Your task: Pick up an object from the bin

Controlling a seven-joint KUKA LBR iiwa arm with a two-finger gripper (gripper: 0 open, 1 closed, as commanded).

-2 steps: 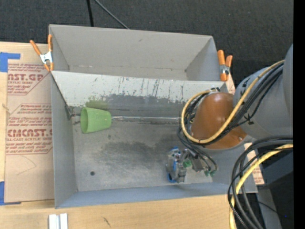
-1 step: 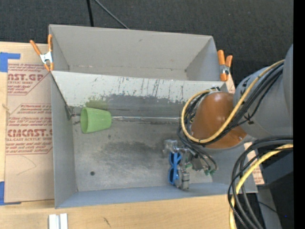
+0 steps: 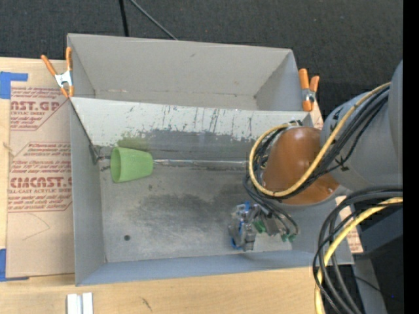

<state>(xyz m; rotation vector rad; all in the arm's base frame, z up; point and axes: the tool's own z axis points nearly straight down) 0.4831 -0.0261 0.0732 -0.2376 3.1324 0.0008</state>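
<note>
A light green plastic cup (image 3: 130,164) lies on its side at the bin's back left, its mouth toward the left wall. My gripper (image 3: 245,235) hangs low over the bin floor at the front right, near the front wall and far from the cup. Nothing shows between its fingers.
The arm with its orange-brown wrist cover and looped cables comes in over the bin's right side. The worn grey floor stretches between the cup and the gripper.
</note>
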